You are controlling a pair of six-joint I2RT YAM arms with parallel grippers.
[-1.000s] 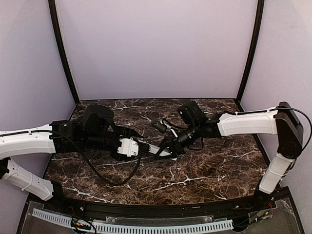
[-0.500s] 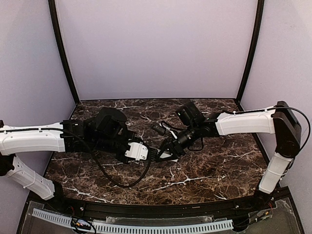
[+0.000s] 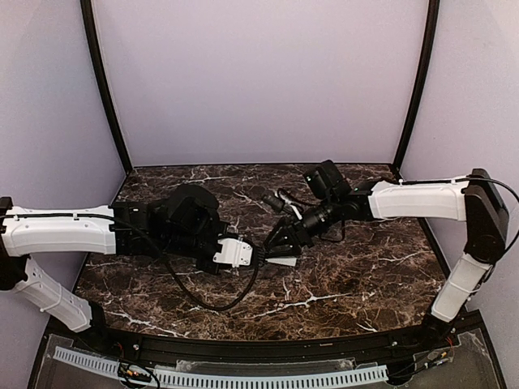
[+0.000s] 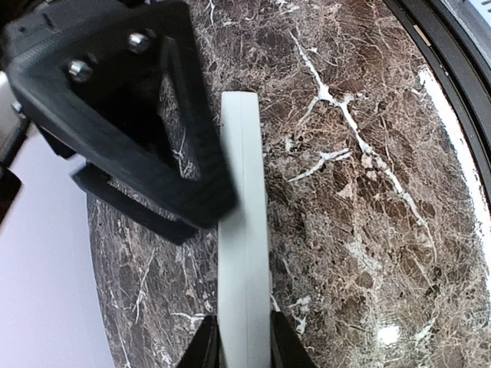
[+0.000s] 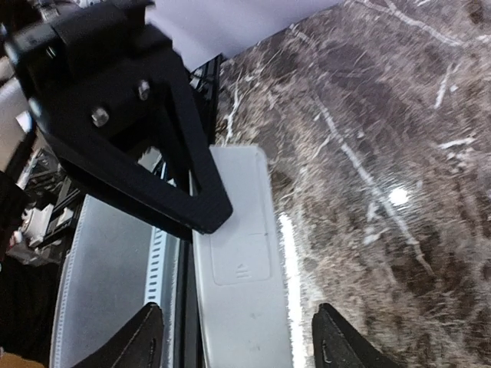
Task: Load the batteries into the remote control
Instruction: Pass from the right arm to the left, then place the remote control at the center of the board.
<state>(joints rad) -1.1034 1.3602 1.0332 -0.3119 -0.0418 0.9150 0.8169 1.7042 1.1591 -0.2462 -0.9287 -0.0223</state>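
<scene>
The remote control [image 3: 281, 261] is near the middle of the desk [image 3: 373, 279], a little closer to the near edge than to the far edge, right where the 2 arms meet. The left pincer [image 4: 244, 349] is closed on it, with 1 finger pressed on each side. We think it holds the remote like this to keep it from sliding or turning. The flat back with the little lid [image 5: 239, 264] faces up toward the right arm. The right pincer [image 5: 239, 331] is spread wide. The remote lies between its 2 fingers, and in the right wrist view we see a gap on each side, so it grips nothing. We think it has just let go of the remote, handing it to the left pincer. The lid looks shut. We see no batteries in any of the 3 views, so we cannot say where they are. The remote does not rest on the desk but is held well above it.
</scene>
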